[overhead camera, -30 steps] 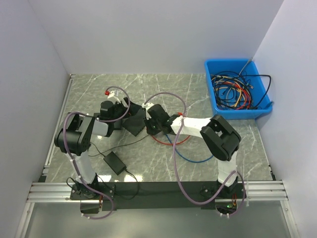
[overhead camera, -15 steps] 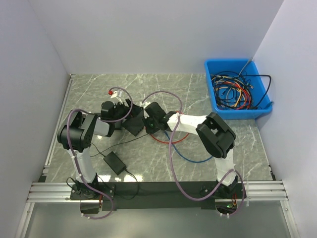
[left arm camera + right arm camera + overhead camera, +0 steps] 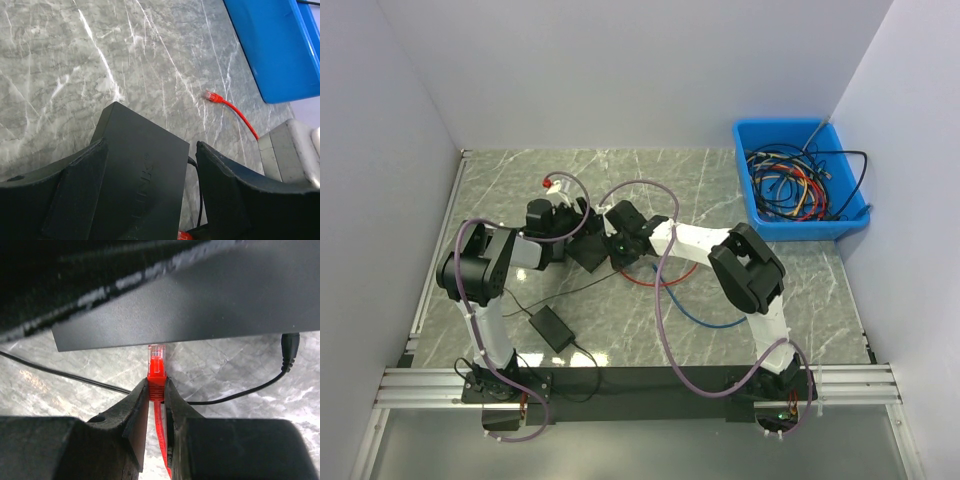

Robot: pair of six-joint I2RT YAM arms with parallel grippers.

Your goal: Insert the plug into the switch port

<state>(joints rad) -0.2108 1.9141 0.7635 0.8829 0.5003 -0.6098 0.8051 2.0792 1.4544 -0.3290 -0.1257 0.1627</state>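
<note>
The black switch (image 3: 588, 252) lies left of the table's middle. My left gripper (image 3: 570, 222) reaches over its far side. In the left wrist view the switch (image 3: 145, 185) fills the space between the jaws. The left finger (image 3: 75, 200) is against one side and the right finger (image 3: 230, 200) sits close by the other edge, next to a black cable. My right gripper (image 3: 156, 387) is shut on the red plug (image 3: 156, 367). The plug's clear tip meets the lower edge of the switch (image 3: 200, 305); the port itself is hidden. In the top view this gripper (image 3: 620, 245) sits at the switch's right side.
A blue bin (image 3: 798, 195) of cables stands at the back right. A red cable (image 3: 660, 283) and a blue cable (image 3: 710, 322) loop under the right arm. The red cable's other plug (image 3: 212, 96) lies loose. A black power adapter (image 3: 552, 327) rests near the left base.
My right gripper has barely moved with the red plug, still at the switch. The left gripper's jaws have narrowed around the switch.
</note>
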